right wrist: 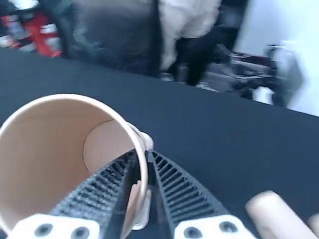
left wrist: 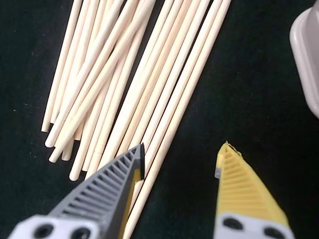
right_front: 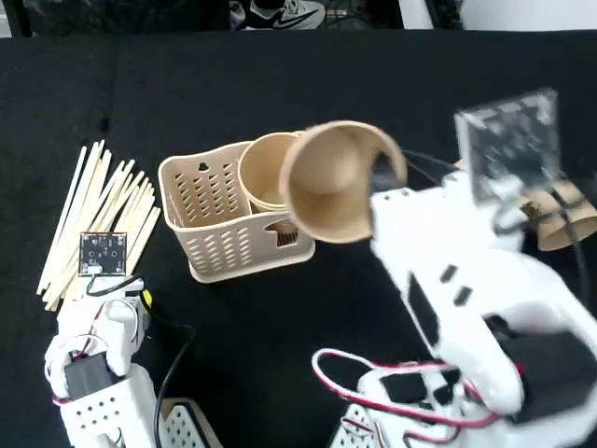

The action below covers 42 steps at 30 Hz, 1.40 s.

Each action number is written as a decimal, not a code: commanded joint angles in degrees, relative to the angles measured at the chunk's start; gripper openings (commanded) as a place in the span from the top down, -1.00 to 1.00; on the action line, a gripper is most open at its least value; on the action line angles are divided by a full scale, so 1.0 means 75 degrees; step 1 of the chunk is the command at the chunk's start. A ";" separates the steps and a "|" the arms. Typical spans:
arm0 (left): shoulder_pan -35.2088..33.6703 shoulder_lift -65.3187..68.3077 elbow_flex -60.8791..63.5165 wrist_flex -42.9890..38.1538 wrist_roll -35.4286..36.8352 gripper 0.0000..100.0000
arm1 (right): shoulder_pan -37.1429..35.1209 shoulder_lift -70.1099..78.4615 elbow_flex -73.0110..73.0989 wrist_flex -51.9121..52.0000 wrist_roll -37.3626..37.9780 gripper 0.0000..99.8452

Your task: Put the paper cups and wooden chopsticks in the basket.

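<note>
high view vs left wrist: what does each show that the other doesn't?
High view's extras: held cup raised near the basket, another cup inside it, more cups lying far right. Left wrist's extras: left gripper close-up, fingers open, gray one over the chopsticks. Shared: chopsticks, black table, probably the basket's edge.

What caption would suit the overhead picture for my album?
Right gripper holds a paper cup on its side by the basket, another cup inside; wooden chopsticks lie alongside.
</note>
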 commanded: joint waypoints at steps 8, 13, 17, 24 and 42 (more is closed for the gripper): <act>-0.0076 -0.0047 0.0041 0.0023 -0.0059 0.51 | -0.0457 0.3475 -0.1881 0.0692 -0.0223 0.98; -0.0076 -0.0047 0.0041 0.0023 -0.0059 0.51 | -0.0434 0.4530 -0.2749 0.1160 -0.0199 0.97; -0.0076 -0.0047 0.0041 0.0023 -0.0059 0.51 | -0.0434 0.4999 -0.2948 0.1207 -0.0188 0.91; -0.0076 -0.0047 0.0041 0.0023 -0.0059 0.51 | -0.0527 0.4988 -0.3065 0.1266 0.0762 0.16; -0.0076 -0.0047 0.0041 0.0023 -0.0059 0.51 | 0.4442 0.0932 0.2854 0.0047 0.2215 0.41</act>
